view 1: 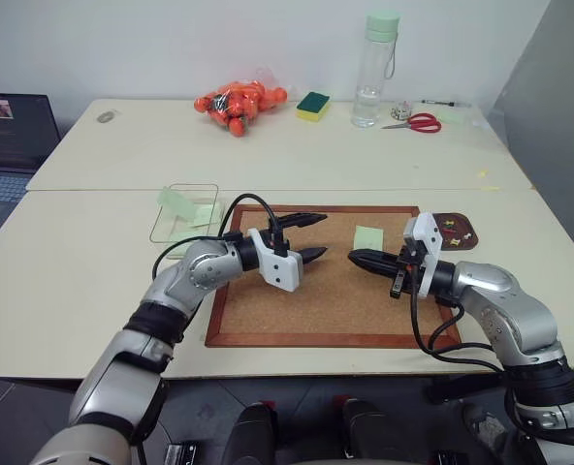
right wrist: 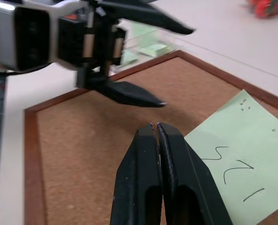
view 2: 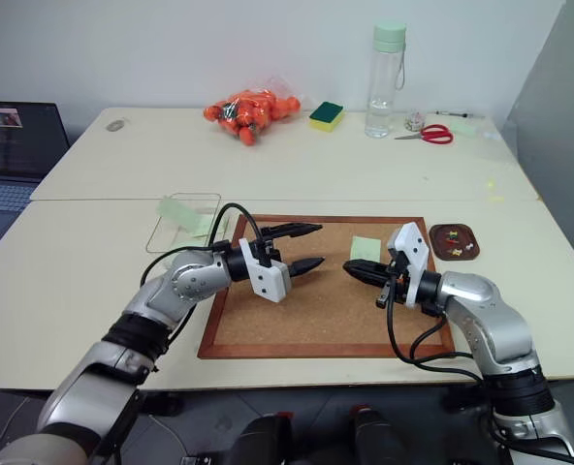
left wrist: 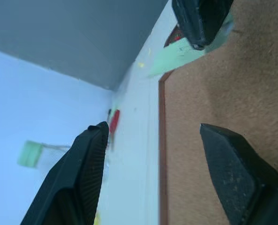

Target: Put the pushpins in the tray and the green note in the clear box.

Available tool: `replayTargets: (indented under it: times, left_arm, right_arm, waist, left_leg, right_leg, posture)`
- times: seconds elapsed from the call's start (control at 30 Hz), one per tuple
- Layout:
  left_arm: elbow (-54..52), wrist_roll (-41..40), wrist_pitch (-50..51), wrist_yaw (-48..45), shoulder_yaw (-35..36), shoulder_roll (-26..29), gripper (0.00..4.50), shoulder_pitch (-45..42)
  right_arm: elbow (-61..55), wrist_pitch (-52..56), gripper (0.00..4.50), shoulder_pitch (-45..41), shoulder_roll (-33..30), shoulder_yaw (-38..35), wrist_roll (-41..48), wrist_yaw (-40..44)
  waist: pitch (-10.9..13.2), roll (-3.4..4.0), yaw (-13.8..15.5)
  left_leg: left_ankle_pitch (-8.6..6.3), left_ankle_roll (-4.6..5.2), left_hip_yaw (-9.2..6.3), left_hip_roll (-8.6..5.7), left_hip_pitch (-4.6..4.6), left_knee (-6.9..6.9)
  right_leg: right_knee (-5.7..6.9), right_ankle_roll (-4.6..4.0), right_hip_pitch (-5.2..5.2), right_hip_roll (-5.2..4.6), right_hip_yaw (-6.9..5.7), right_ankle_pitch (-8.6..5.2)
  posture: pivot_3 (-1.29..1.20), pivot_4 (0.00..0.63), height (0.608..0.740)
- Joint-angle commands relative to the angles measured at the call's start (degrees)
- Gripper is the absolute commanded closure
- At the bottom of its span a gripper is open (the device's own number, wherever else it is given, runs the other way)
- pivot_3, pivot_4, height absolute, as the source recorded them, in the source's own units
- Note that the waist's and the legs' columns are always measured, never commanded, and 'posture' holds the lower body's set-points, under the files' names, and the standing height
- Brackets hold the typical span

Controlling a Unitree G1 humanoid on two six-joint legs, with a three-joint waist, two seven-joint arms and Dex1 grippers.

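Two grippers hover over my cork board (view 1: 306, 300): my left gripper (view 1: 309, 238) is spread and empty, my right gripper (view 1: 363, 259) pinched shut on a green note. The green note (view 1: 368, 237) is already lifted, held above the board in my right fingertips. Pushpins (view 1: 456, 231) already sit in the tray (view 1: 458, 243) off the board's far right corner. The clear box (view 1: 171, 223) off the board's far left corner holds greenish paper.

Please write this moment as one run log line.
left gripper: open, empty | right gripper: shut | green note: in right gripper, above cork board
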Motion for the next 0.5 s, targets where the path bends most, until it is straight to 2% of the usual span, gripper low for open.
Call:
replayTargets:
  times: [0.03, 0.27, 0.5]
  left_arm:
    - [4.44, 6.86, -7.41, 8.23, -1.53, -0.12, 1.3, -3.98]
    - [6.73, 15.67, -12.99, 17.02, -4.94, -0.78, 1.3, -6.56]
    - [7.49, 20.46, -14.81, 22.11, -7.81, -0.41, 1.3, -7.05]
  right_arm:
    - [-3.74, 1.81, 4.5, -0.82, -0.12, 1.75, 1.74, 1.81]
    - [-4.77, 3.28, 4.5, -1.87, 1.31, 3.82, 1.79, 1.7]
    - [-5.12, 4.53, 4.5, -2.19, 1.24, 4.51, 2.0, 2.61]
  waist:
    - [0.01, -0.02, -0.01]
    - [0.02, -0.02, -0.05]
    - [0.02, -0.03, -0.05]
  left_leg:
    - [0.0, 0.0, -0.01, 0.01, -0.01, 0.0]
    - [0.0, 0.0, -0.02, 0.02, -0.05, 0.0]
    - [0.0, 0.0, -0.02, 0.01, -0.06, 0.03]
  right_leg:
    - [-0.01, 0.0, -0.01, 0.0, -0.01, 0.0]
    - [0.01, 0.0, -0.04, 0.0, -0.07, 0.0]
    - [0.04, 0.0, -0.04, -0.01, -0.08, 0.0]
  posture:
    - [0.0, 0.15, 0.74]
    - [0.0, 0.15, 0.74]
    - [0.0, 0.15, 0.74]
